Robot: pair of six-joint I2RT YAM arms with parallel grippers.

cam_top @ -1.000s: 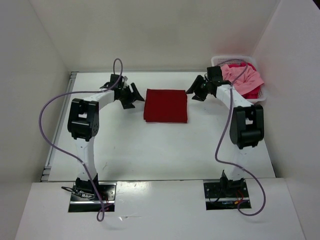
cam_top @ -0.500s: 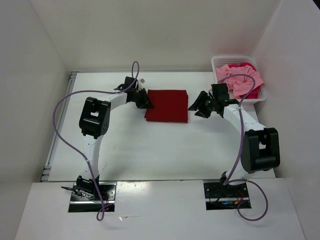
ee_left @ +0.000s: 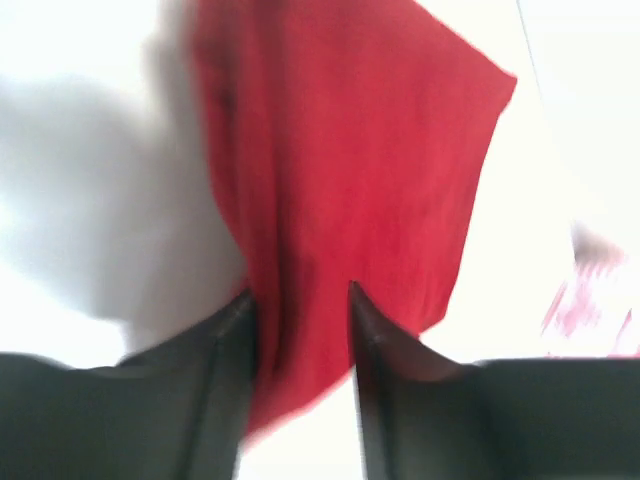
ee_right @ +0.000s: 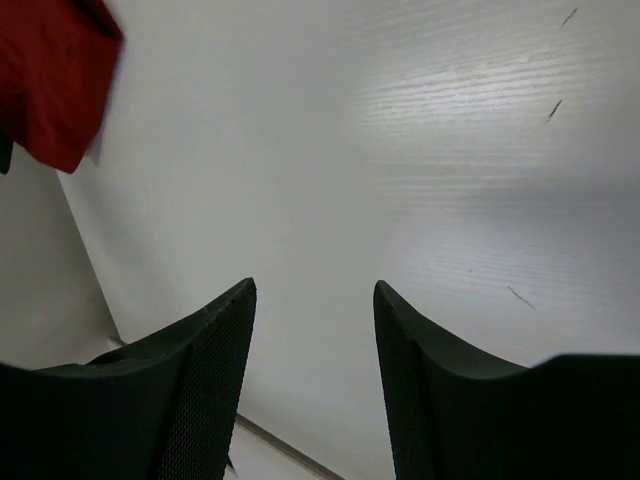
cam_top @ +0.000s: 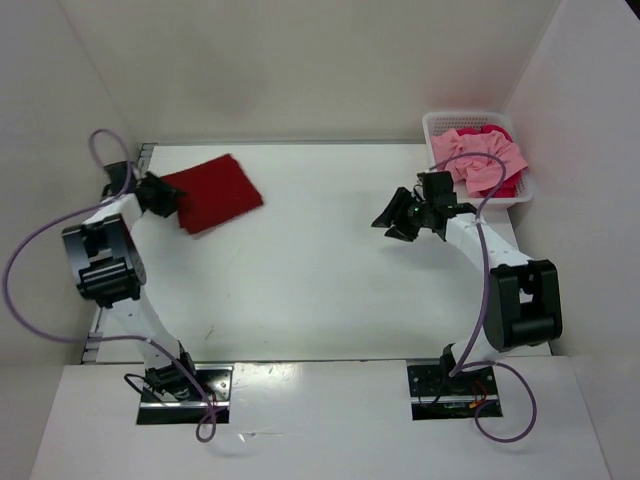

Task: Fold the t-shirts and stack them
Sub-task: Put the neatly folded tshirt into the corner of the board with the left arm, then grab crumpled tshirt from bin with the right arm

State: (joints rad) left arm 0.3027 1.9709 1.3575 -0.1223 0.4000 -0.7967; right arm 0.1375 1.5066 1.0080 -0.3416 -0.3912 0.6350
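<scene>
The folded dark red t-shirt (cam_top: 215, 195) lies at the table's far left, turned at an angle. My left gripper (cam_top: 165, 195) is partly open around its left edge; in the left wrist view the shirt (ee_left: 350, 170) runs down between the two fingers of the gripper (ee_left: 300, 295). My right gripper (cam_top: 392, 220) is open and empty above the table right of centre, and in its wrist view the gripper (ee_right: 315, 290) has only bare table between its fingers. The light pink t-shirt (cam_top: 480, 155) lies crumpled in the basket on top of the magenta-pink t-shirt (cam_top: 507, 185).
The white mesh basket (cam_top: 470, 118) stands at the back right corner against the right wall. White walls enclose the table on three sides. A metal rail (cam_top: 143, 160) runs along the table's left edge, close to my left gripper.
My left gripper has taken hold of the dark red t-shirt and dragged it from the table's middle to the far left, turning it. The right gripper has moved a little toward the front of the table.
</scene>
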